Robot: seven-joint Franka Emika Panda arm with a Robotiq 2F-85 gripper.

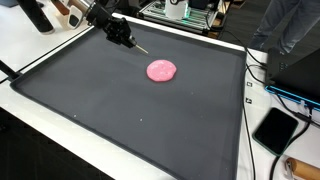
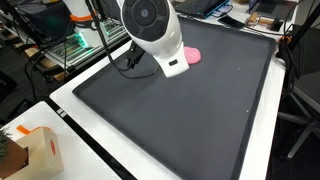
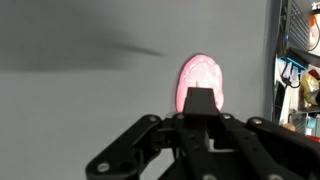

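Black mat (image 1: 100,120) on a white bench (image 1: 25,115): pink disc (image 1: 161,70) lying flat, with the gripper (image 1: 127,39) apart from it near the mat's far corner.
The pink disc rests alone toward the far side of the mat, directly ahead of the fingertips in the wrist view. The jaws are drawn together with no gap showing. A thin sliver (image 1: 141,47) projects past the tips, and it is gripped. Judged handling: light, low-profile, probably soft or pliable, with a glossy and possibly tacky face. The flat rim offers little purchase. Recommended hold: approach from above and pinch across opposite edges at the widest span, using light force to avoid deforming the disc.
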